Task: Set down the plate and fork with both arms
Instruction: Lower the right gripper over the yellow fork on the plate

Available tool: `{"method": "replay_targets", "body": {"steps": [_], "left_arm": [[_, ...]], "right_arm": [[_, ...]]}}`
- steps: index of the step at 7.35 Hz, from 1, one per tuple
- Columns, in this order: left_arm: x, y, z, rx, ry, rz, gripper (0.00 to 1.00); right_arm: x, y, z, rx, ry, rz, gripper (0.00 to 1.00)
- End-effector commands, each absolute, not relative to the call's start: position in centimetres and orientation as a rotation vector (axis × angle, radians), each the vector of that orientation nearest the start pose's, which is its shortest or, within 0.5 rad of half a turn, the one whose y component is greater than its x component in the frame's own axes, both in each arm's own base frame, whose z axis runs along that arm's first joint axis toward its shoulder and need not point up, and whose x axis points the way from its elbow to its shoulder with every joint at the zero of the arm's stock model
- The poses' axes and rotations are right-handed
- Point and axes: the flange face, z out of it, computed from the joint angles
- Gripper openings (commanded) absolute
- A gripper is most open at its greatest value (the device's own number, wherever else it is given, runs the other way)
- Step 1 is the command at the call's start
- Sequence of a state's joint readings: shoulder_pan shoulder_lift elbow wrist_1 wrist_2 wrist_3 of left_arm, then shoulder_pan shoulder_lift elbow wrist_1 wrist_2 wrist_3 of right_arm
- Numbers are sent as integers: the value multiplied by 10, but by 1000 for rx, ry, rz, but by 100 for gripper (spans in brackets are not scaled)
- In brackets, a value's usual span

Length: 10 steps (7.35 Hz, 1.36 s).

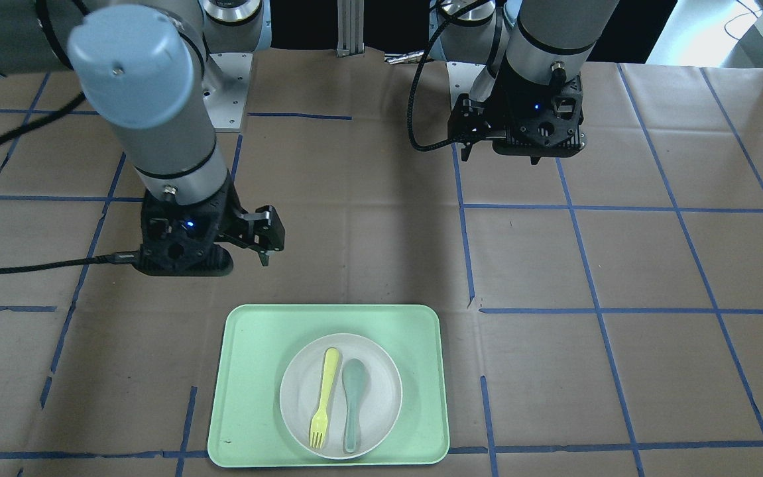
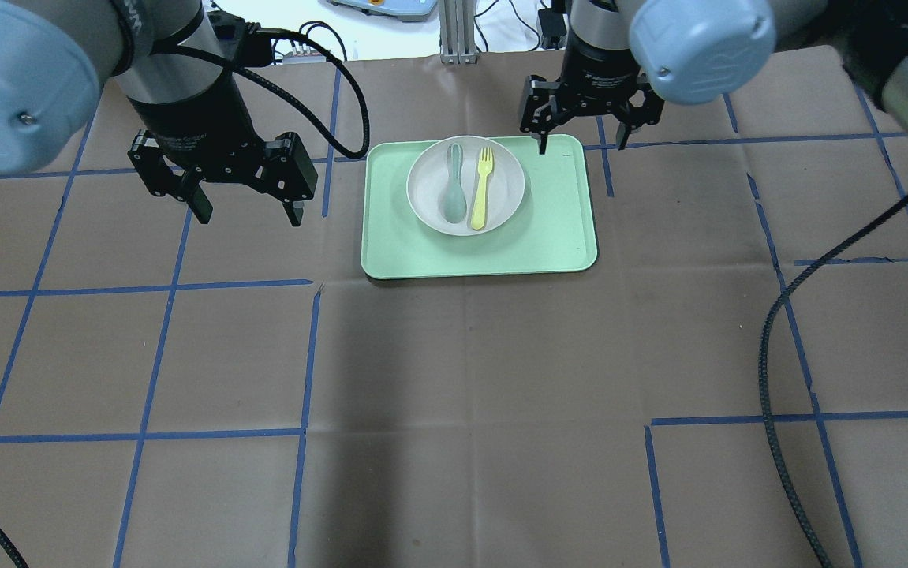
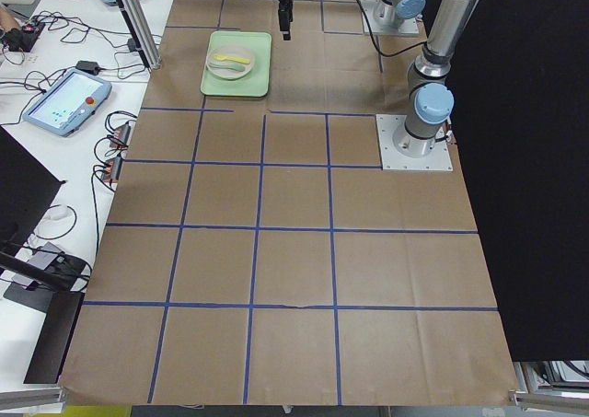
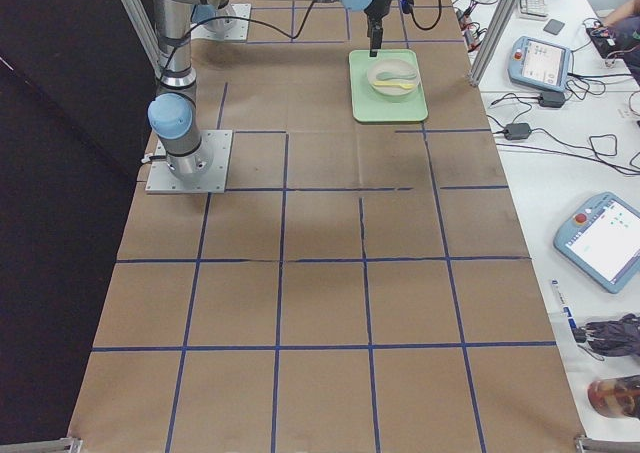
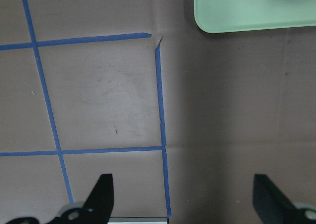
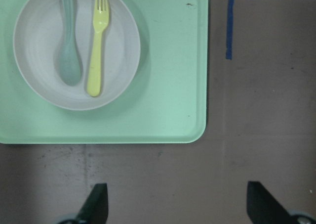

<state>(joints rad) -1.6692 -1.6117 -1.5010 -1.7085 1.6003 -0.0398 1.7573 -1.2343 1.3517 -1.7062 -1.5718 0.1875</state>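
Observation:
The off-white plate (image 2: 427,185) sits on the mint-green tray (image 2: 548,229) at the table's far side. The pale-yellow fork (image 2: 483,188) lies in the plate beside a grey-green spoon (image 2: 454,183). My right gripper (image 2: 581,144) is open and empty, hovering off the tray's right side. Its wrist view shows the plate (image 6: 121,46), fork (image 6: 97,51) and tray (image 6: 168,85) ahead of the open gripper (image 6: 177,194). My left gripper (image 2: 249,215) is open and empty over bare table left of the tray. Its wrist view (image 5: 182,189) shows only a tray corner (image 5: 247,11).
Brown paper with a blue tape grid covers the table. A black cable (image 2: 777,331) hangs over the right side in the overhead view. The front-facing view shows the tray (image 1: 255,371) close to the table's far edge. Teach pendants (image 4: 600,238) lie on side benches off the table.

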Motion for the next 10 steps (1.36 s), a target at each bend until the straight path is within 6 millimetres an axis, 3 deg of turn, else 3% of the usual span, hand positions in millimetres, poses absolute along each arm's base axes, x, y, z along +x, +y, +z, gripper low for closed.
{"method": "replay_targets", "body": {"steps": [1, 3, 5, 6, 7, 9, 10], "left_arm": [[-179, -479, 490, 90, 3105, 157, 100], [-187, -485, 484, 73, 3220, 195, 100], [-183, -479, 492, 96, 3187, 162, 100], [-171, -480, 491, 97, 3068, 147, 100], [-169, -481, 488, 76, 3064, 158, 100], [-161, -482, 482, 51, 3064, 177, 100], [-150, -486, 482, 3, 3102, 186, 100]], "right_arm": [[306, -636, 378, 60, 3142, 4, 100], [330, -659, 327, 108, 3151, 50, 100], [333, -670, 295, 114, 3153, 59, 100], [335, -680, 281, 113, 3145, -2, 100], [337, -691, 259, 111, 3135, -51, 98], [338, -695, 239, 111, 3150, -41, 70], [339, -694, 235, 109, 3149, -31, 65]]}}
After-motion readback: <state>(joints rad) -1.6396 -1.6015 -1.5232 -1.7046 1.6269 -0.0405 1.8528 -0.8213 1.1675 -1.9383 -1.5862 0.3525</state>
